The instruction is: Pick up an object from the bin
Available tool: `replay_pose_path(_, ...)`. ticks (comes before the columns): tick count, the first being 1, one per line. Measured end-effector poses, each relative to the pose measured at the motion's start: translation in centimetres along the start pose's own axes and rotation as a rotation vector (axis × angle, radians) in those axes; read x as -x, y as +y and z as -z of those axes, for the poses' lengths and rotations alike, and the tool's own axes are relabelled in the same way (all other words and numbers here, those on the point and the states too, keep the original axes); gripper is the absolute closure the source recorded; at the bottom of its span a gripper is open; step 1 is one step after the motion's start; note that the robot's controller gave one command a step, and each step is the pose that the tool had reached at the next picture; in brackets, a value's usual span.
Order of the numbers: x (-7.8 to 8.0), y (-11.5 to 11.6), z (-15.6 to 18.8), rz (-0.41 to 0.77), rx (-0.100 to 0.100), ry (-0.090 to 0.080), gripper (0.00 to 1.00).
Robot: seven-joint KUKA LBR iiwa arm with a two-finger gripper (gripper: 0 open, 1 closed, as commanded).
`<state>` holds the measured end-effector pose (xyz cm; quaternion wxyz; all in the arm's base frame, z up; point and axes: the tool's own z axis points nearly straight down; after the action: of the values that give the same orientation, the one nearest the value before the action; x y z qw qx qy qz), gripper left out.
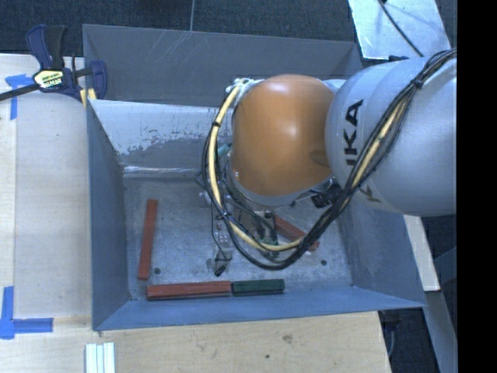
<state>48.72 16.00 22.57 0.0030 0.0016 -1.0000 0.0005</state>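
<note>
Grey bin floor: you see the gripper low at centre beneath the arm, jaw state impossible to tell, red block just right, red stick and green stick near, at front, left stick apart.

Slim flat bars lying loose on the floor of the grey metal bin.
A long reddish-brown flat bar lies near the left wall, running roughly along it and slightly tilted. A second reddish-brown flat bar lies flat against the front wall, end to end with a shorter dark green flat bar on its right. A smaller reddish piece, partly hidden, lies toward the floor's right side.
</note>
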Motion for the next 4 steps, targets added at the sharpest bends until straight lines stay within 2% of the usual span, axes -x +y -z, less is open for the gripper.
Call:
replay_pose_path(1,3.2,-7.7,-7.9,0.214,-0.002,-0.003,0.00)
replay_pose_path(2,7.4,-15.8,-8.0,0.120,-0.003,-0.013,0.00)
replay_pose_path(3,7.1,-18.0,-15.8,0.140,0.001,-0.002,0.00)
replay_pose_path(4,7.7,-17.9,-15.0,0.138,0.000,-0.020,1.00)
